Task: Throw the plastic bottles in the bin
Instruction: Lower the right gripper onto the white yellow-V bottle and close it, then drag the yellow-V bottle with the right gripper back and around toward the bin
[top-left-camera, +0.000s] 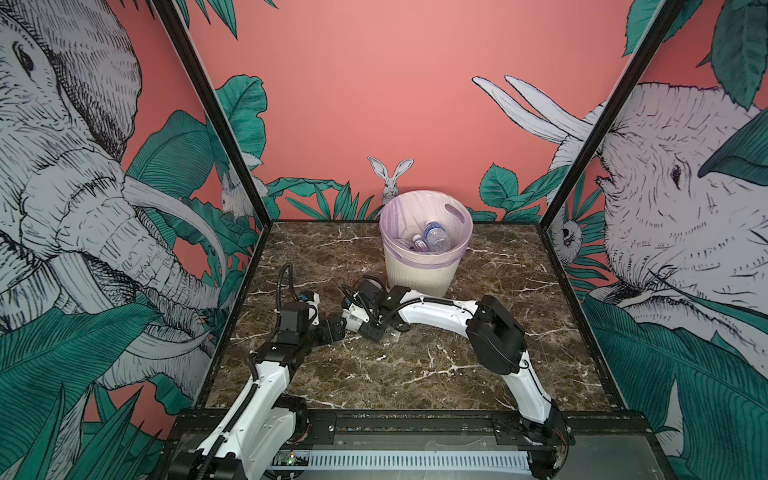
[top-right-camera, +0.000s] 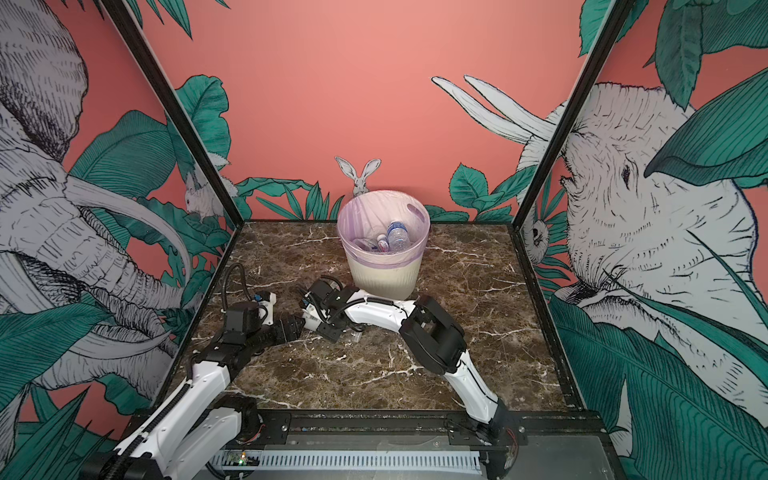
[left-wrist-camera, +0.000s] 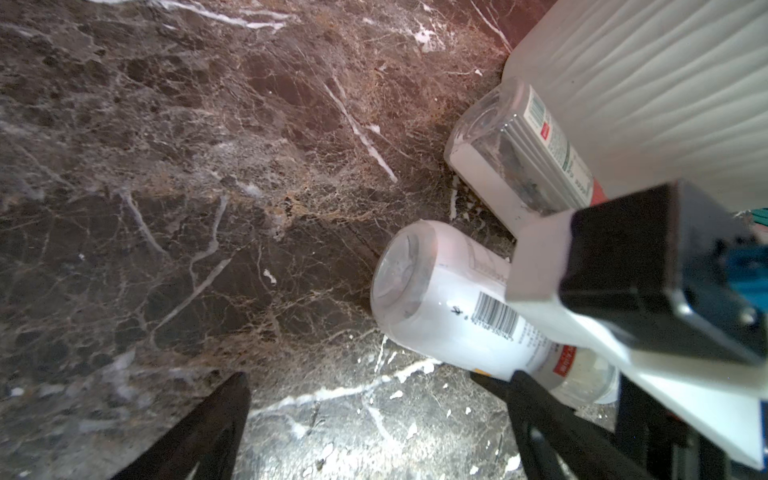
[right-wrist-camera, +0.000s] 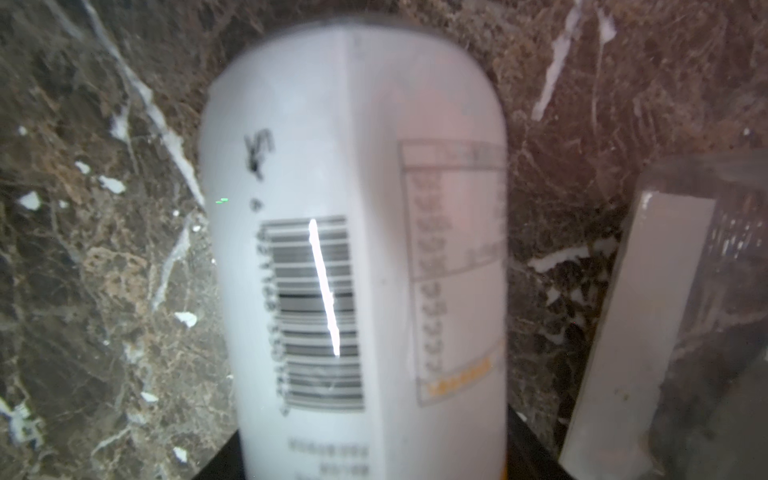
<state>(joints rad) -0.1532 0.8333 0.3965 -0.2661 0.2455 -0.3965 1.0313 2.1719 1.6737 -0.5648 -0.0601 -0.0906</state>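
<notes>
Both arms wear glossy white shells, the left arm (top-left-camera: 266, 376) and the right arm (top-left-camera: 432, 313) alike, joined by blocky black motor housings (top-left-camera: 494, 336). A ribbed black cable (top-left-camera: 286, 277) arcs by the left wrist to a blue connector (top-left-camera: 306, 296). Thin black wires trace the white links. The left gripper (left-wrist-camera: 378, 384) has matte black fingers (left-wrist-camera: 208, 428). Small screws seem to dot the black base plates (top-left-camera: 507, 428).

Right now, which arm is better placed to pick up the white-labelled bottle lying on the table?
Right. The right gripper sits over the white-labelled bottle, a finger on each side; the left gripper is open beside it, off-centre.
</notes>
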